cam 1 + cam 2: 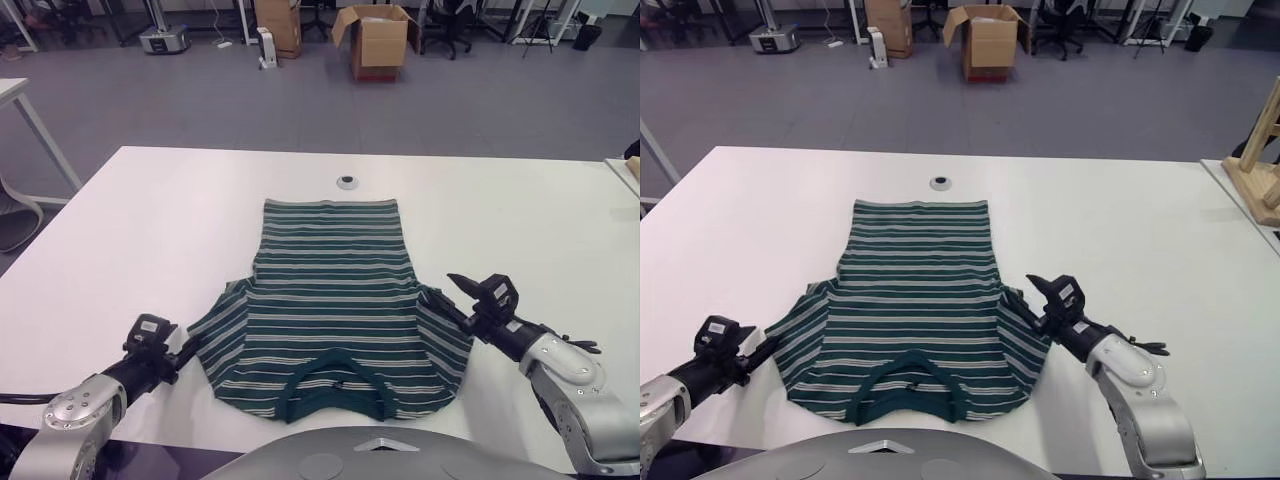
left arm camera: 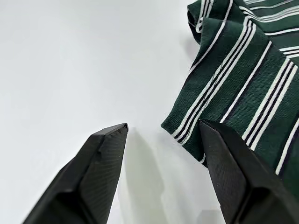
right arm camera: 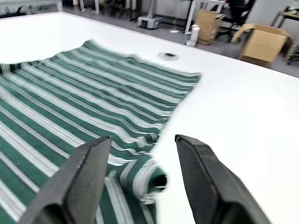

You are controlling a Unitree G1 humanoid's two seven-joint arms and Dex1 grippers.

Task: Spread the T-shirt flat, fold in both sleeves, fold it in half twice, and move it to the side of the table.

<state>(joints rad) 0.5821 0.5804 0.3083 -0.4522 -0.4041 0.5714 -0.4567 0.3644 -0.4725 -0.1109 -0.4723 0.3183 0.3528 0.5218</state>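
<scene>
Green striped T-shirt point(image 1: 335, 300) spread on smooth white table point(image 1: 150, 220).

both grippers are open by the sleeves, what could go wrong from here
1. The left gripper straddles just the hem of the left sleeve of the green-and-white striped T-shirt; closing there may pinch too little cloth and slip off.
2. The right sleeve edge is curled up in front of the right gripper; folding it in as is could trap a crease.
3. Pulling either sleeve might drag the flat body across the smooth white table.
</scene>
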